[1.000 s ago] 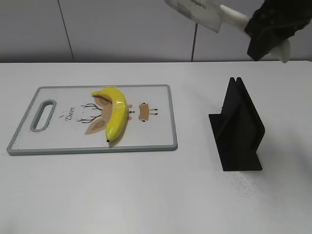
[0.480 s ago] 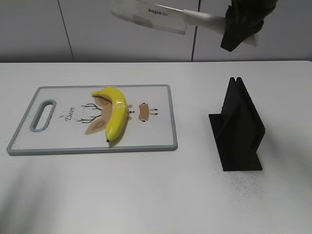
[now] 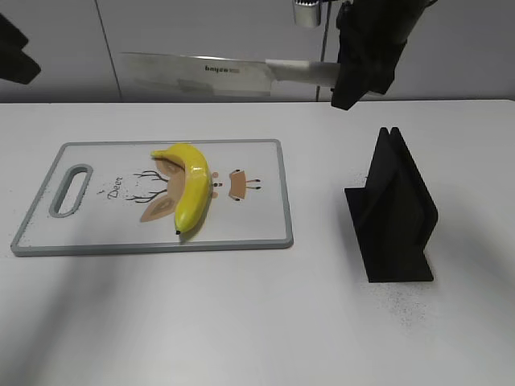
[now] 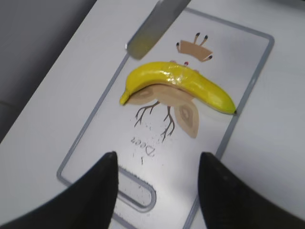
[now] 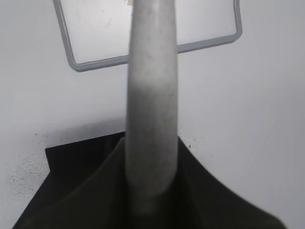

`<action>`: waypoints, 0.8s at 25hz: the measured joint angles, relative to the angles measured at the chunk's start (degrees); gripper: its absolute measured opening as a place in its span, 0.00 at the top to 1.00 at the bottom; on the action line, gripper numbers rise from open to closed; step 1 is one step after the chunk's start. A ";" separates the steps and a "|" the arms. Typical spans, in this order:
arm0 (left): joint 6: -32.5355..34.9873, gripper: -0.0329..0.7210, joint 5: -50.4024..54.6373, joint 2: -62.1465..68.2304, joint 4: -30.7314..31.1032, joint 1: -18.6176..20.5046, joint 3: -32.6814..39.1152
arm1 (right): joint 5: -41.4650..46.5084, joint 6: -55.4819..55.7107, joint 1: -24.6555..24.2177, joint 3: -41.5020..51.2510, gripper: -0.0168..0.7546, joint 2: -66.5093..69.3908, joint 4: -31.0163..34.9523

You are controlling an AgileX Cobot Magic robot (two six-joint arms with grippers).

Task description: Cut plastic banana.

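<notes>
Exterior view: A yellow curved plastic banana (image 3: pixel 189 185) is seen lying flat on a white rectangular cutting board with a grey rim (image 3: pixel 249 228), over a printed brown deer motif, roughly at the board's middle. The board lies on a white table (image 3: pixel 257 322). A black angled knife stand (image 3: pixel 394 217) is set on the table to the right, well apart from the board. A large silver-bladed kitchen knife with a pale handle (image 3: pixel 217 74) is held in the air above the far edge of the table, blade horizontal and pointing left, clear of the banana. Its handle is gripped by the right gripper (image 3: pixel 360 68), whose black fingers are pressed around it. Only a dark corner of the left arm is visible at the upper left edge.

Left wrist view: The left gripper (image 4: pixel 157 186) is seen from above, its two black fingers spread apart and holding nothing, poised over the handle-slot end of the board. The banana lies beyond the fingertips, untouched and whole. The tip of the knife blade is seen blurred above the board's far edge, near the stem end of the banana.

Right wrist view: The knife is seen along its spine, running away from the camera over the middle of the board's near edge. The black jaws are recorded as pinched on the handle at the bottom of the frame. The banana is not visible here.
</notes>
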 joint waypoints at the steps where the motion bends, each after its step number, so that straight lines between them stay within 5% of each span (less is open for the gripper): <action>1: 2.23 0.26 0.90 1.49 -1.78 0.00 -1.00 | -0.05 -0.85 0.06 -0.25 0.77 0.70 0.05; 6: 8.60 0.26 1.93 6.78 -5.02 -1.18 -5.13 | -0.11 -4.68 1.50 -0.41 0.77 2.91 0.27; 20: 10.04 0.29 -2.97 18.01 -0.64 -9.95 -6.15 | -0.18 -6.50 1.96 -0.74 0.77 5.95 3.05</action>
